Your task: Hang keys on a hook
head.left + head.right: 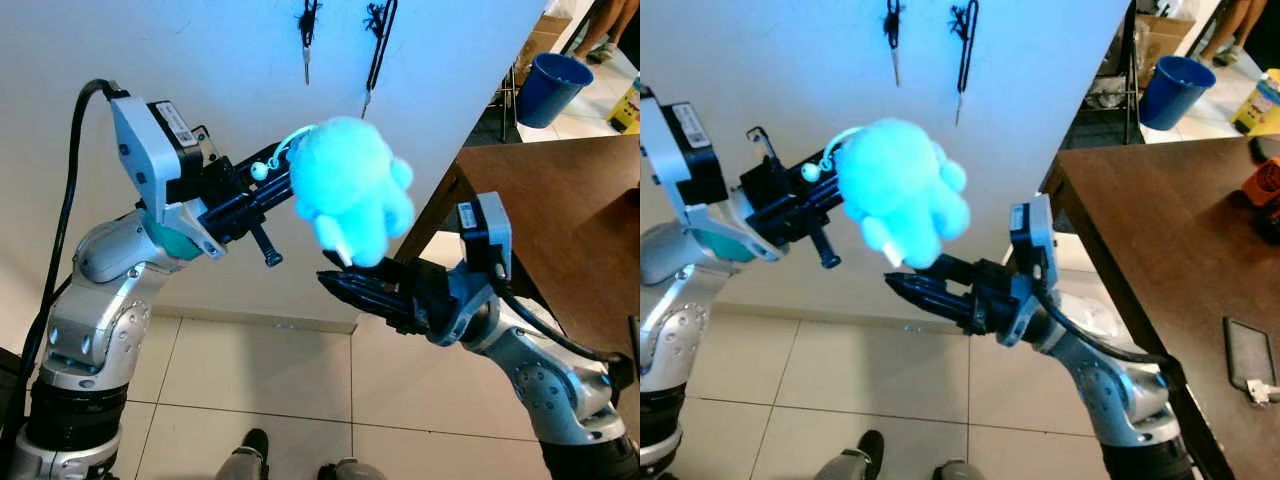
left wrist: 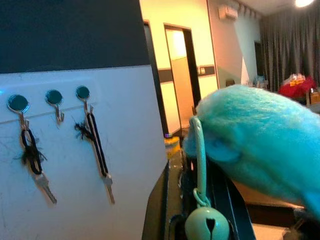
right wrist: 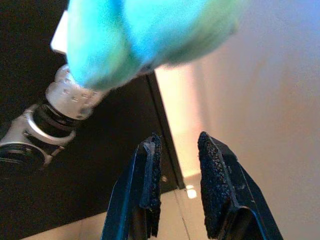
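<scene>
A fluffy turquoise plush keychain (image 1: 350, 190) with a pale green loop (image 2: 200, 155) and a small bell (image 2: 207, 225) is held up in front of the white wall. My left gripper (image 1: 272, 190) is shut on its ring end. Just below the plush, my right gripper (image 1: 335, 283) is open, with nothing between its padded fingers (image 3: 215, 170). Three round hooks sit in a row on the wall. The outer hooks (image 2: 18, 103) (image 2: 83, 93) carry keys on black cords (image 1: 307, 40) (image 1: 375, 50); the middle hook (image 2: 54, 97) is bare.
A dark brown table (image 1: 560, 220) stands to the right, with a phone (image 1: 1248, 360) and an orange object (image 1: 1265, 185) on it. Beyond it are a blue bin (image 1: 552, 88) and a person's legs (image 1: 600, 30). Pale tiled floor (image 1: 250, 370) lies below.
</scene>
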